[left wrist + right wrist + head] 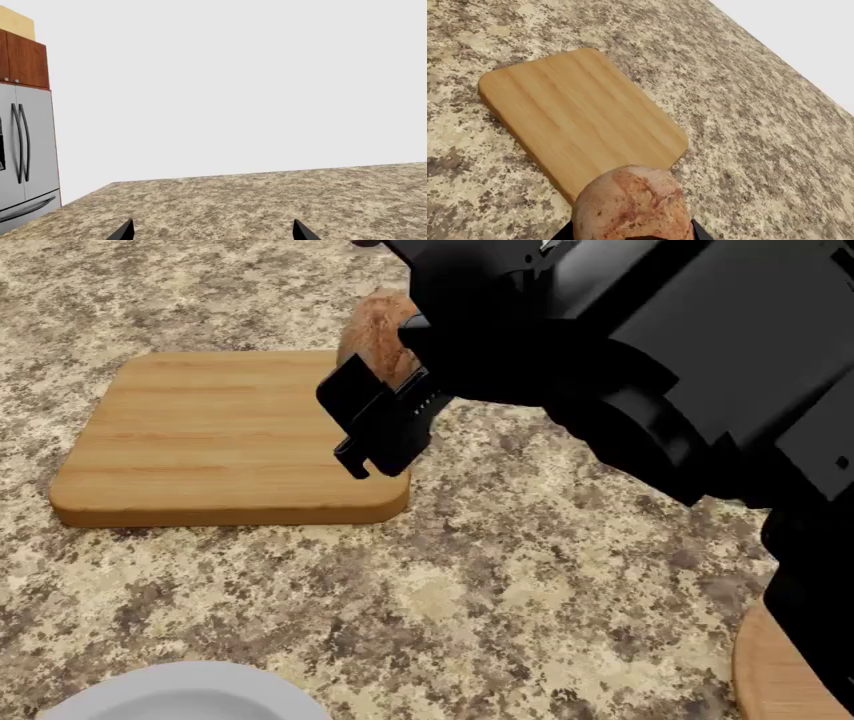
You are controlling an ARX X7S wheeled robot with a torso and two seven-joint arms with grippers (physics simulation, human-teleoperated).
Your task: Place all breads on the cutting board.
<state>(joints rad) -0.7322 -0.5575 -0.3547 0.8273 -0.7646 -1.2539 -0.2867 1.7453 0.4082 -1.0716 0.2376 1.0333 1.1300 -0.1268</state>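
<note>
Right end effector [380,420] holds roll [632,205] above cutting board [214,430]

granite counter [534,570], white plate [187,695], fridge [27,150], cabinets [25,60]

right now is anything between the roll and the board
Nothing visible. The right gripper holds the roll above the board, near its edge, and the board's top is bare. Only open counter surrounds it, with the white plate and the round wooden plate well off to the side.

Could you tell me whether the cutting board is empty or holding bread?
Empty: the cutting board is bare; the roll sits in the right claw.
</note>
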